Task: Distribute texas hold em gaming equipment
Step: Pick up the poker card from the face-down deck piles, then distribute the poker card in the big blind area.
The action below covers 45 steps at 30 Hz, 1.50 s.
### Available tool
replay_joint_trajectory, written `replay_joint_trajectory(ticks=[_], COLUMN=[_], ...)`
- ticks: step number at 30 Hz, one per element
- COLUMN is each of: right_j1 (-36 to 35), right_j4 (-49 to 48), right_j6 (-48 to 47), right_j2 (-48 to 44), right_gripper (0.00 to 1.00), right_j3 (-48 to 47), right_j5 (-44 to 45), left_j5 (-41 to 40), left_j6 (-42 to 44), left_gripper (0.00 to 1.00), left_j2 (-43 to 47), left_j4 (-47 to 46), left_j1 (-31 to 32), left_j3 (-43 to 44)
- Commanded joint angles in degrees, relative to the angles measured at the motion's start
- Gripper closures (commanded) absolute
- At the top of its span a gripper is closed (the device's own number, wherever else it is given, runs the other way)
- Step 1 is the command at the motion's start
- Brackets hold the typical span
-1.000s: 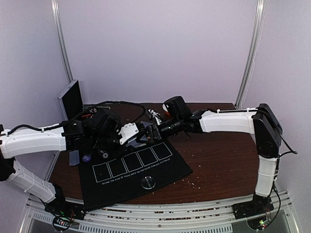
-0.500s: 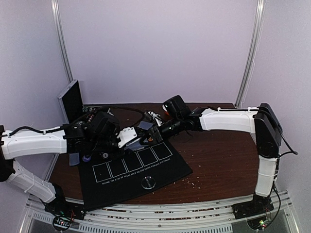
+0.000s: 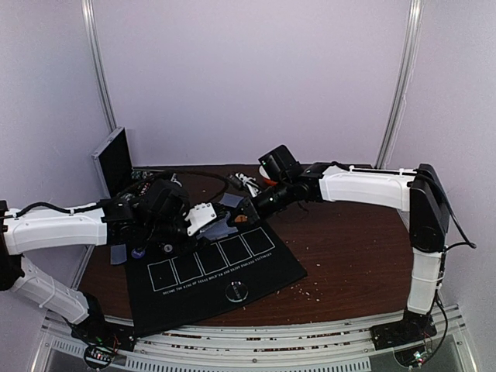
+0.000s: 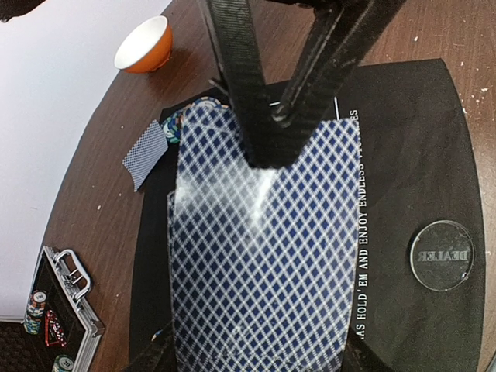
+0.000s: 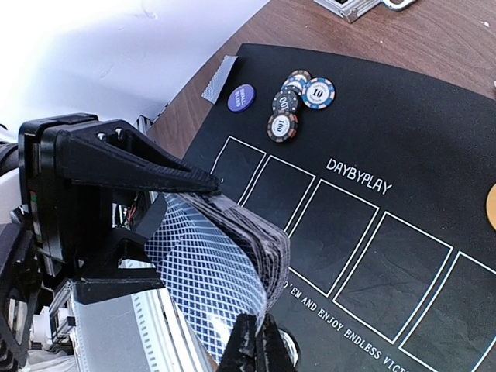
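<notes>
I see left gripper (image 5: 186, 232) half open, clamping deck (image 5: 273, 252) over far edge of mat (image 5: 411, 116) | right gripper (image 5: 256, 350) pinched shut on top card (image 4: 263, 248)

Deck (image 4: 263, 256): backs in a dark-blue diamond lattice on white; mat (image 5: 403, 155): black, with white box outlines and white lettering; chips (image 5: 282, 125): black or blue, with white-striped rims; small disc (image 5: 241, 98): purple, white text; dealer disc (image 4: 442, 255): clear; bowl (image 4: 145, 45): orange outside, white inside; tabletop (image 4: 101, 209): reddish-brown wood grain.
</notes>
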<state>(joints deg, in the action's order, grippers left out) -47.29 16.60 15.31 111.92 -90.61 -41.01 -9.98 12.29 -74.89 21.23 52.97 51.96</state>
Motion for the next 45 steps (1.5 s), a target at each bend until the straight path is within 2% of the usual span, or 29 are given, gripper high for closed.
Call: replay_joint_trajectory(ticks=[1, 10, 15, 22, 25, 29, 34, 39, 45], right_j1=[-0.1, 0.1, 1.5, 5.7, 7.4, 8.2, 7.9, 7.1, 6.7], right_j4=[4.6, 10.5, 9.3, -8.6, -19.9, -31.9, -42.5, -41.8, -38.9], right_j6=[-1.9, -5.1, -4.4, 8.6, 16.5, 28.1, 39.3, 44.0, 46.5], right_j2=[0.1, -1.9, -3.9, -7.8, -7.8, -3.6, 7.6, 21.6, 29.7], right_gripper=[1.00, 1.00, 1.00, 1.00, 1.00, 1.00, 1.00, 1.00, 1.00], right_j3=[-2.7, -5.5, -5.2, 1.0, 4.2, 5.3, 1.1, -10.3, -18.1], right_j5=[2.4, 4.9, 2.3, -2.6, 1.3, 9.5, 18.5, 24.0, 30.2], left_j5=[1.0, 1.1, 1.3, 1.2, 0.9, 1.0, -0.4, -3.1, -3.7], left_j6=[0.0, -0.2, -0.3, -0.4, -0.7, -1.1, -2.0, -3.0, -3.2], left_gripper=[0.45, 0.45, 0.45, 0.45, 0.45, 0.45, 0.45, 0.45, 0.45], left_j2=[1.3, 2.0, 2.1, 2.2, 2.4, 2.4, 2.6, 2.6, 2.7], left_j4=[-3.1, -3.8, -3.9, -4.1, -4.4, -4.9, -5.2, -5.4, -5.5], left_j1=[-0.7, -1.6, -1.9, -2.6, -3.1, -3.7, -5.3, -7.5, -8.9], left_j3=[-0.7, -1.2, -1.3, -1.5, -1.7, -1.8, -1.9, -1.6, -1.5])
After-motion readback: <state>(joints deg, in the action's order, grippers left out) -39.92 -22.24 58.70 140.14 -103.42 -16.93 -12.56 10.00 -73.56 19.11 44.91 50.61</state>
